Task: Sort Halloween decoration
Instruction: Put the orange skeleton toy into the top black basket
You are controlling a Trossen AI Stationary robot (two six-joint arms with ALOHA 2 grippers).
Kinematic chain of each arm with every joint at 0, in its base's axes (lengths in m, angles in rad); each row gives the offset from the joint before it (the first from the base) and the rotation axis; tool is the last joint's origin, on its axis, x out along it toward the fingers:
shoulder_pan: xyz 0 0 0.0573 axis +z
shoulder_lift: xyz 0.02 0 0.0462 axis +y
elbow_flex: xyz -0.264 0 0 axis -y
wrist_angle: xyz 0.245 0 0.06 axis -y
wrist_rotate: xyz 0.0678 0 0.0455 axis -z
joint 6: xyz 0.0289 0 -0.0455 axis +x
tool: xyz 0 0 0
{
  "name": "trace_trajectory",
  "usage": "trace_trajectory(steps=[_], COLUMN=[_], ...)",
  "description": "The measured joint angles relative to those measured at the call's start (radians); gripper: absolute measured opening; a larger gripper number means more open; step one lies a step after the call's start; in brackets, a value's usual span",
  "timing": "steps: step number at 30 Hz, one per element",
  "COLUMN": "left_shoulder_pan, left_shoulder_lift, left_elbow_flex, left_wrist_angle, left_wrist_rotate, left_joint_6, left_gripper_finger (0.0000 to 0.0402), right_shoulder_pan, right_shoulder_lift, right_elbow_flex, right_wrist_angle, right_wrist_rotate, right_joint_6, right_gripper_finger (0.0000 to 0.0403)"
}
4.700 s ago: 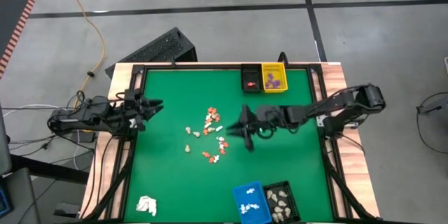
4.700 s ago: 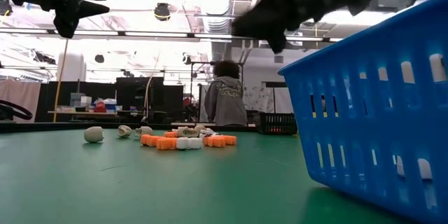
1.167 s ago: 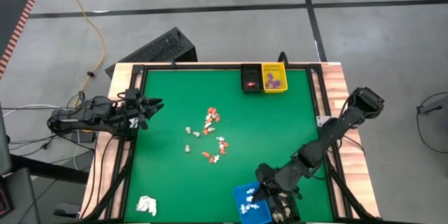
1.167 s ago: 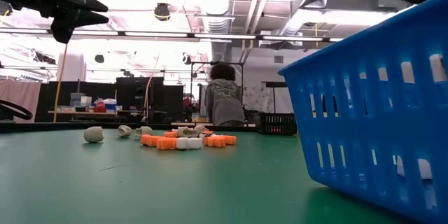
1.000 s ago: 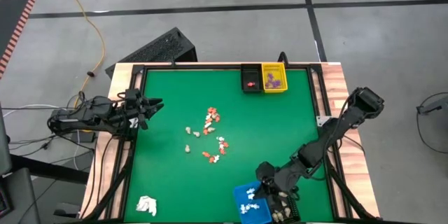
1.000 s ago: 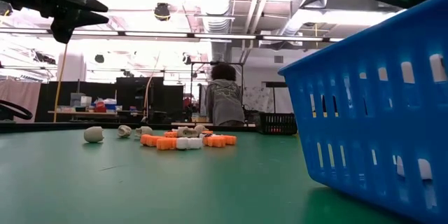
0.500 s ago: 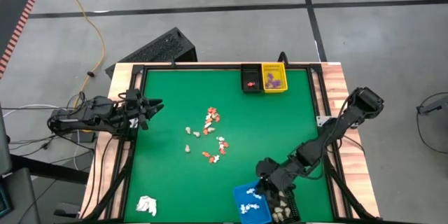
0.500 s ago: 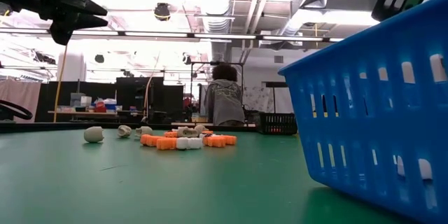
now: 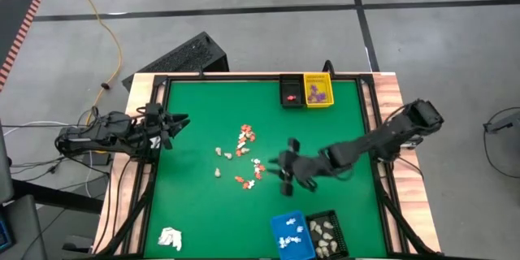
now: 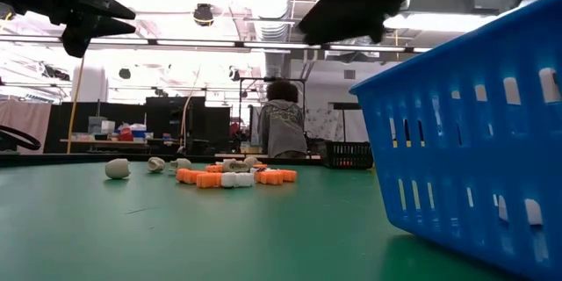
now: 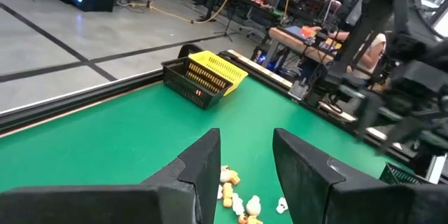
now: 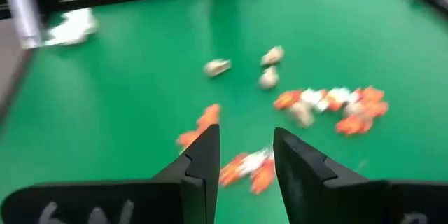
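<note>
The Halloween decoration pieces, tiny orange-red, white and cream figurines, lie scattered on the green mat at the table's middle. The low view shows them as a row, and they also show in the right wrist view and the left wrist view. My right gripper hovers open just right of the pile, above the mat, fingers pointing toward the pieces. My left gripper waits open near the table's left edge, raised. Both touch nothing.
A black basket and a yellow basket holding purple pieces stand at the far edge. A blue basket and a black basket with cream pieces stand at the near edge. A white wadded lump lies at the near left corner.
My right gripper has swung quickly from above the blue and black baskets at the near edge toward the far edge and the left, ending beside the pile of pieces at the table's middle. The pieces on the mat have stayed put.
</note>
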Motion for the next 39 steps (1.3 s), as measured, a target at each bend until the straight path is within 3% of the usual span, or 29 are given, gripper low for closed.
trace_trajectory(steps=[6,11,15,23,31,39], left_shoulder_pan=[0.0,0.0,0.0,0.0,0.0,0.0], left_shoulder_lift=[0.0,0.0,0.0,0.0,0.0,0.0], left_elbow_flex=[0.0,0.0,0.0,0.0,0.0,0.0], left_wrist_angle=[-0.001,-0.001,-0.001,-0.006,-0.005,-0.005], left_wrist_rotate=[-0.002,-0.009,-0.009,-0.033,-0.035,-0.034], left_joint_6=[0.0,0.0,0.0,0.002,0.006,0.005], left_gripper_finger=[0.0121,0.0121,0.0121,0.0121,0.0121,0.0121], right_shoulder_pan=[-0.134,-0.248,-0.324,-0.35,-0.348,-0.347], right_shoulder_lift=[0.16,0.296,0.381,0.504,0.523,0.516], right_elbow_flex=[-0.001,0.0,0.0,0.005,0.009,0.011], right_wrist_angle=[0.239,0.476,0.474,0.514,0.462,0.358], right_wrist_rotate=[-0.059,-0.061,-0.056,-0.016,0.073,0.085], right_joint_6=[-0.225,-0.164,-0.047,0.049,0.111,0.207], right_gripper_finger=[0.0128,0.0128,0.0128,0.0128,0.0128,0.0118])
